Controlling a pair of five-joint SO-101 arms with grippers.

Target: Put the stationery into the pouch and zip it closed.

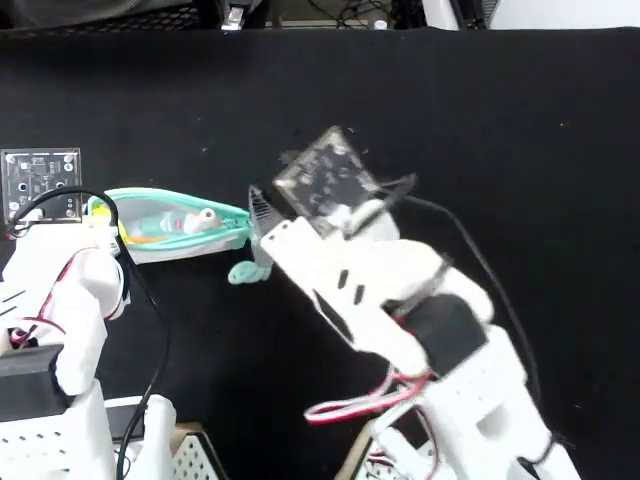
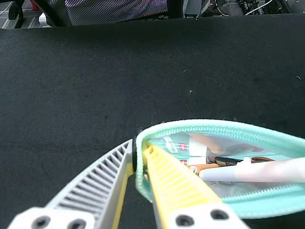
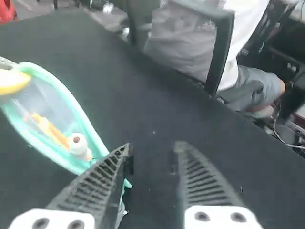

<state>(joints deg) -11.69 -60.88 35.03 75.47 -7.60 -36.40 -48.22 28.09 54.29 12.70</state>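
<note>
**A:** Mint pouch (image 1: 180, 228) lies on the black table (image 1: 480, 120) between the two arms, its mouth gaping.

**B:** And the stationery (image 2: 224, 162)?

**A:** Pens and a white marker sit inside, so I'd call the filling done.

**B:** Only the zipping is left, then. The grippers?

**A:** The left gripper (image 2: 138, 147) pinches the pouch's rim, yellow finger inside and grey outside. The right gripper (image 3: 153, 147) is spread, holding nothing, just beside the zip pull (image 1: 243, 272) at the far end
</note>
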